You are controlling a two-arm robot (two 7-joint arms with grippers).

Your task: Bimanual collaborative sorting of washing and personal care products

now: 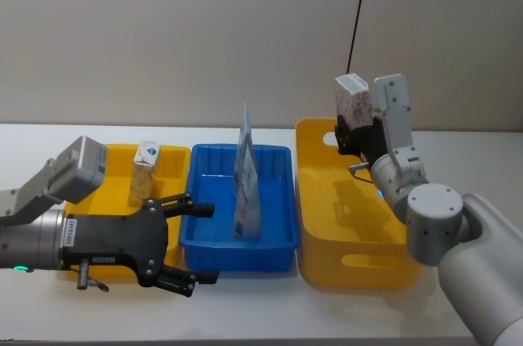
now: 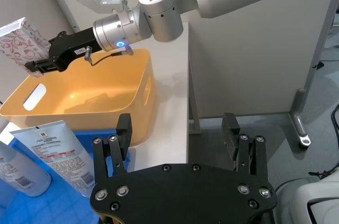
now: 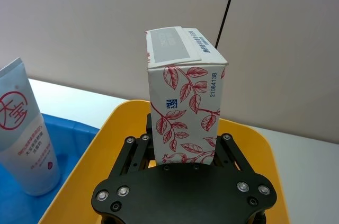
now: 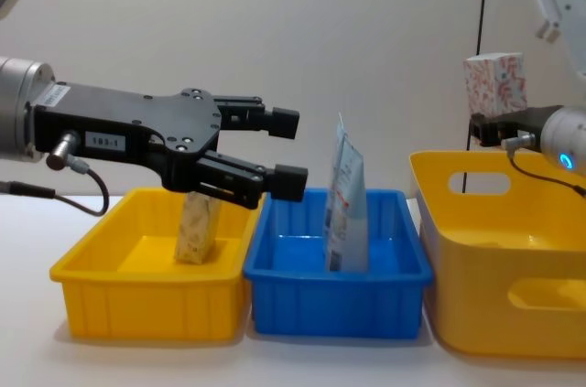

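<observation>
My right gripper (image 1: 355, 135) is shut on the white pack with red leaf print (image 1: 353, 99), holding it upright above the far rim of the tall yellow bin (image 1: 351, 268). The right wrist view shows the pack (image 3: 183, 105) clamped between the fingers. Pale blue tubes (image 1: 246, 178) stand upright in the blue bin (image 1: 237, 252). A small tan speckled carton (image 1: 145, 169) stands in the low yellow tray (image 1: 114, 166). My left gripper (image 1: 206, 243) hovers open and empty near the front edges of the tray and the blue bin; in the chest view it (image 4: 288, 153) hangs above them.
The three containers stand side by side on the white table (image 1: 245, 313): yellow tray at the left, blue bin in the middle, tall yellow bin at the right. A grey wall is behind, with a thin black cable (image 1: 357, 11) hanging down it.
</observation>
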